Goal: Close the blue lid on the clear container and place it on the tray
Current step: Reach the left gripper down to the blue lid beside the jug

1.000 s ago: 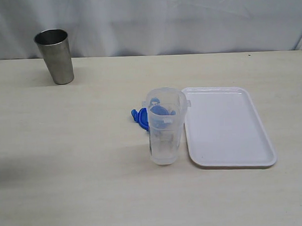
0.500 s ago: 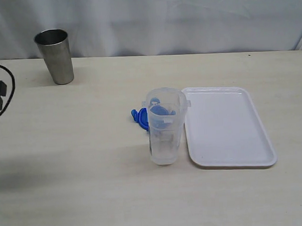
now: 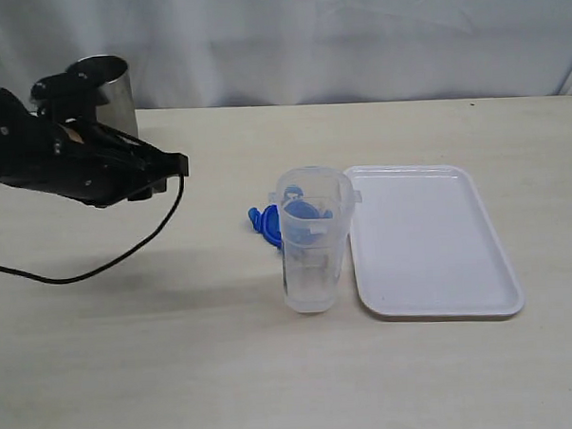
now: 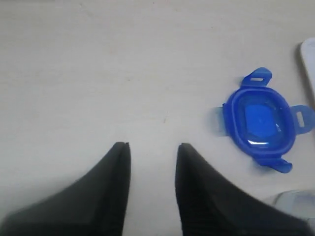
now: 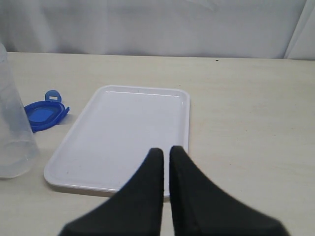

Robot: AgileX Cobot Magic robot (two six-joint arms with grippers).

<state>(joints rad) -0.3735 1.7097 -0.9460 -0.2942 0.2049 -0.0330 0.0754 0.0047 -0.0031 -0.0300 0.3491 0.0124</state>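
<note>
clear container (image 3: 315, 242): upright on the counter (image 3: 179, 371), long axis vertical, mouth up, uncapped. It sits just beside the tray's near-left corner, not on the tray; can't tell if they touch.

blue lid (image 4: 261, 120): flat on the counter right behind the container, partly seen through it in the exterior view, four flaps splayed out.

tray (image 3: 442, 314): flat, right of the container, long axis running away from the exterior camera.

left claw (image 4: 153, 145): partly spread, clear gap between the fingers, nothing in it. It is over bare counter, well apart from the lid.

right claw (image 5: 166, 149): clenched, fingers nearly together, gripping nothing, above the tray's short edge in its wrist view.

steel cup (image 3: 117, 79): back left, partly hidden by the left arm.
</note>
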